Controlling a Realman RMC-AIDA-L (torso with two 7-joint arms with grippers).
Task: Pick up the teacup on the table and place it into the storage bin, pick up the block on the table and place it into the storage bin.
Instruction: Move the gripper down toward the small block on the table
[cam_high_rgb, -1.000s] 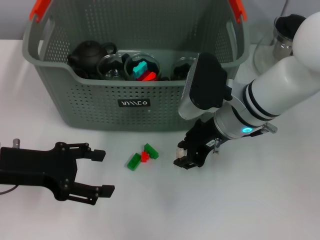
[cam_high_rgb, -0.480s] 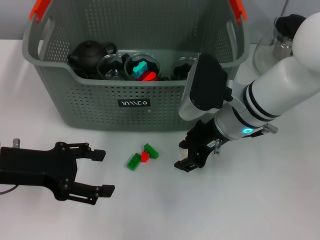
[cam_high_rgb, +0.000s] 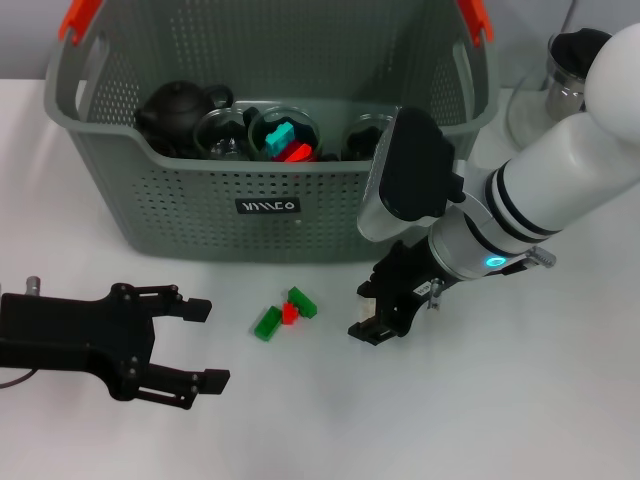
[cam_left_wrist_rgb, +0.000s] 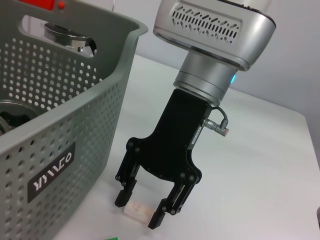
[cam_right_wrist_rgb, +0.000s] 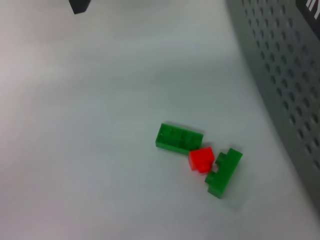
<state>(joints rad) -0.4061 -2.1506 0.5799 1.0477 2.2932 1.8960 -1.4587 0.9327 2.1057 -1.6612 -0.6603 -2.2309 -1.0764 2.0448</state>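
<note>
The storage bin (cam_high_rgb: 130, 215) stands at the back of the white table and also shows in the left wrist view (cam_left_wrist_rgb: 60, 125). Inside it are a black teapot (cam_high_rgb: 178, 108) and glass teacups (cam_high_rgb: 222, 135), one holding teal and red blocks (cam_high_rgb: 287, 142). My right gripper (cam_high_rgb: 368, 320) is down at the table in front of the bin's right end. In the left wrist view (cam_left_wrist_rgb: 141, 209) its fingers are on either side of a small pale block (cam_left_wrist_rgb: 139, 211) that rests on the table. My left gripper (cam_high_rgb: 200, 345) is open and empty at the front left.
Two green blocks (cam_high_rgb: 267, 322) (cam_high_rgb: 302, 301) and a small red block (cam_high_rgb: 290, 313) lie together left of the right gripper; they also show in the right wrist view (cam_right_wrist_rgb: 201, 159). A glass jar with a black lid (cam_high_rgb: 567, 70) stands at the back right.
My right gripper has shifted very slightly and its fingers have opened slightly around the pale block. The left arm has not moved.
</note>
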